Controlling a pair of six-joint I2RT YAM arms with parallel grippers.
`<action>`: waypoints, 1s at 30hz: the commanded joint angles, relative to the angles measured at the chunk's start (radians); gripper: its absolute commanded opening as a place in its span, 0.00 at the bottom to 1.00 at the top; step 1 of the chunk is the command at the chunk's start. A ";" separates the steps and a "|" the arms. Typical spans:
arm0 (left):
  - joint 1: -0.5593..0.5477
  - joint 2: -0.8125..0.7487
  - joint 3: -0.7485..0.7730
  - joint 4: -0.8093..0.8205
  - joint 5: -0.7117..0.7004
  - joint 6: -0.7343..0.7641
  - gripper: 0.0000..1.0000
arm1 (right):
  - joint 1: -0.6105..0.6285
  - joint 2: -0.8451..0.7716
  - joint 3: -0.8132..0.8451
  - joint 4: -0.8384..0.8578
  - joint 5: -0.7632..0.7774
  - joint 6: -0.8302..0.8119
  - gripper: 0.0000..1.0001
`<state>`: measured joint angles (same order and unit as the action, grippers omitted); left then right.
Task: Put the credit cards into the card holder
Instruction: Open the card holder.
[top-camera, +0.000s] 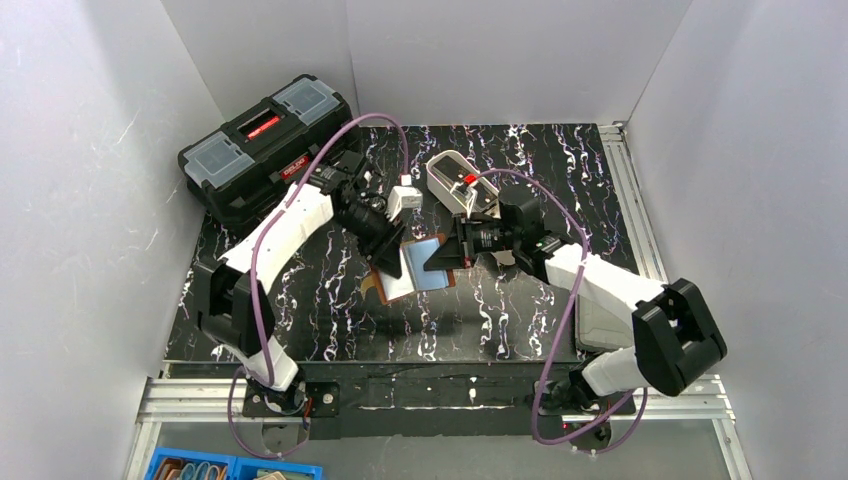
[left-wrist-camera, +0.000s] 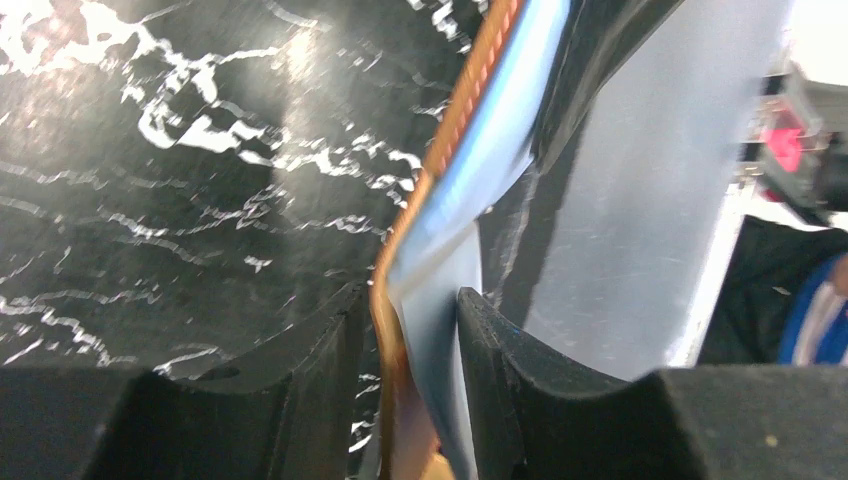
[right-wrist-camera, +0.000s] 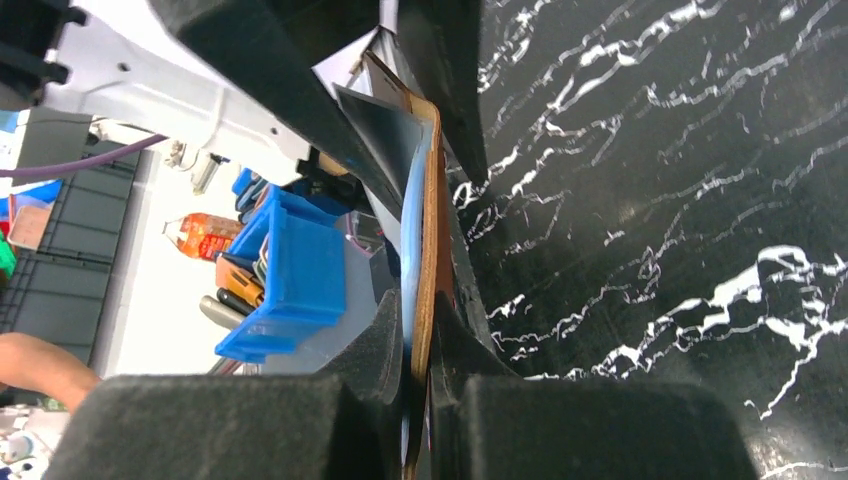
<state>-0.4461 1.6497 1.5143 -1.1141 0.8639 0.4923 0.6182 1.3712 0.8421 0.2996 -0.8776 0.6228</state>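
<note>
Card holder, a small brown leather wallet with blue-grey lining (top-camera: 425, 270), hangs spread open between both arms above the middle of the black marbled table (top-camera: 480, 320).

Top view: the left gripper (top-camera: 392, 258) straddles the left flap with part-open jaws and the right gripper (top-camera: 443, 255) pinches the right flap. Left wrist view: the jaws are part open around leather edge and lining; the glare-washed grey sheet beside them is probably a thin, flat, dark grey credit card (left-wrist-camera: 650, 200), which could slide out if the card holder tilts. Right wrist view: the jaws, almost fully closed, clamp the brown edge; the card stands proud of the pocket, so squeezing may jam it.
</note>
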 joint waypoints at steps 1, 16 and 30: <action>0.008 -0.118 -0.106 0.100 -0.179 0.117 0.38 | 0.002 0.042 0.041 -0.060 0.016 -0.030 0.01; 0.148 0.060 -0.069 -0.124 0.152 0.085 0.28 | 0.049 0.122 -0.033 0.210 0.060 0.014 0.01; 0.159 0.024 0.112 -0.243 0.006 0.103 0.00 | 0.017 0.127 -0.052 0.167 0.105 0.058 0.52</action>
<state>-0.2909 1.7283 1.5806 -1.3193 0.9039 0.6174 0.6605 1.5223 0.8036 0.4637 -0.7887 0.6617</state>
